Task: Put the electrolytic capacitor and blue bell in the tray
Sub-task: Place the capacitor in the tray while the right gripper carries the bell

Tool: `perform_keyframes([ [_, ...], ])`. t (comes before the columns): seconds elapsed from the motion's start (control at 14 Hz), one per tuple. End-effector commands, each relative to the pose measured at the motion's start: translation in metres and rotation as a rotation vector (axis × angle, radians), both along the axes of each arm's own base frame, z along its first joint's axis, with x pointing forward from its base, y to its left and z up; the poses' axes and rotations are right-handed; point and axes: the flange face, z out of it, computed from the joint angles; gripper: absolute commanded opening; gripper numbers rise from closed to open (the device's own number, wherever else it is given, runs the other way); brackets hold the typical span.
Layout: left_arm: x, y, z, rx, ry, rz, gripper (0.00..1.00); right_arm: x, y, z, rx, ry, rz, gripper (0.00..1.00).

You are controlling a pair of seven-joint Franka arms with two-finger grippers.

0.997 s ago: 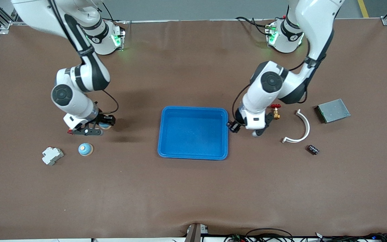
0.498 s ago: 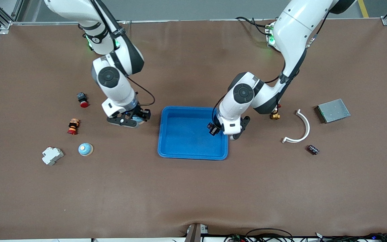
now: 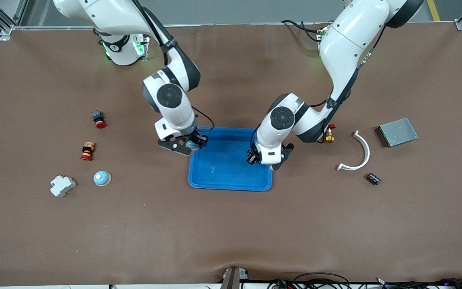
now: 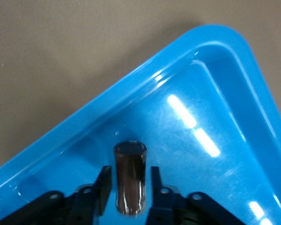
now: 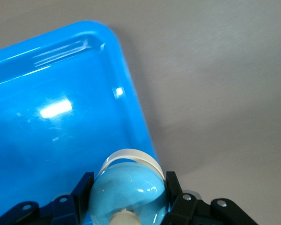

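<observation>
The bright blue tray [image 3: 231,185] lies at the table's middle. My left gripper [image 3: 254,157] hangs over the tray's end toward the left arm. In the left wrist view its fingers [image 4: 104,187] stand open, and a dark electrolytic capacitor [image 4: 129,173] sits between them with a gap on each side, over the tray floor [image 4: 201,117]. My right gripper [image 3: 192,144] is over the tray's rim at the right arm's end, shut on a light blue bell [image 5: 129,187] with a white base, above the tray corner [image 5: 61,84].
A second blue bell [image 3: 102,178], a white breaker [image 3: 62,186], a red-and-orange part [image 3: 87,151] and a red-capped button [image 3: 98,118] lie toward the right arm's end. A brass valve [image 3: 329,136], a white curved piece [image 3: 357,154], a grey board [image 3: 398,131] and a small black part [image 3: 373,179] lie toward the left arm's end.
Both arms have swung in over the tray from either end, each carrying its part. The left fingers have parted from the capacitor; the right gripper keeps its hold on the bell.
</observation>
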Motion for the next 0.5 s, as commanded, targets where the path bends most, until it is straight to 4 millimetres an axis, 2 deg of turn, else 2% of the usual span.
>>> perform_keyframes([
  [0.0,0.015,0.012,0.012,0.026,-0.033,0.02,1.0,0.007,0.022,-0.02,-0.009,0.011,-0.046,0.0],
  [0.14,0.028,0.024,0.04,0.039,-0.053,0.033,1.0,0.001,0.03,-0.034,-0.018,0.016,-0.035,0.0],
  [0.28,0.055,0.042,0.076,0.069,-0.059,0.058,1.0,0.002,0.034,-0.039,-0.018,0.02,-0.046,0.0],
  [0.36,0.065,0.046,0.095,0.079,-0.058,0.069,1.0,0.001,0.035,-0.043,-0.02,0.021,-0.045,0.0],
  [0.43,0.075,0.055,0.107,0.095,-0.052,0.084,1.0,-0.001,0.039,-0.049,-0.022,0.027,-0.048,0.0],
])
